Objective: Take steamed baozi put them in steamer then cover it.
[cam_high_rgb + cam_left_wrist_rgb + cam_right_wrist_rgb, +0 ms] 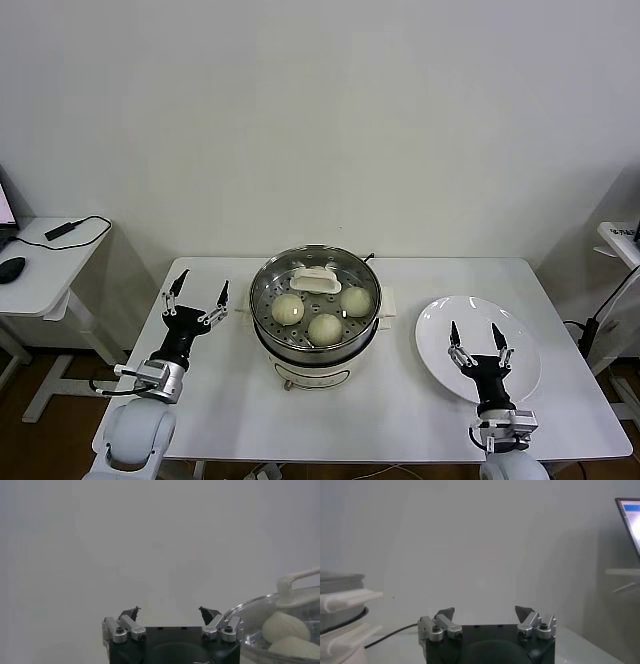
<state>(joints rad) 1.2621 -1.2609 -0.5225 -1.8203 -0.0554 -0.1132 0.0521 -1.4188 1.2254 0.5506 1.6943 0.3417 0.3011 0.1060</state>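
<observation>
Three steamed baozi (pixel 323 316) sit in the lidded steamer (pixel 315 345); left gripper (pixel 197 292) and right gripper (pixel 475 335) jaws wide, empty.

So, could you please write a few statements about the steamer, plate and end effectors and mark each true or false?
1. The glass lid sits on the steamer. True.
2. The plate holds two baozi. False: it holds none; the baozi are in the steamer.
3. The left end effector grips the lid's handle. False: it is open, beside the steamer.
4. The right end effector is open above the plate. True.
</observation>
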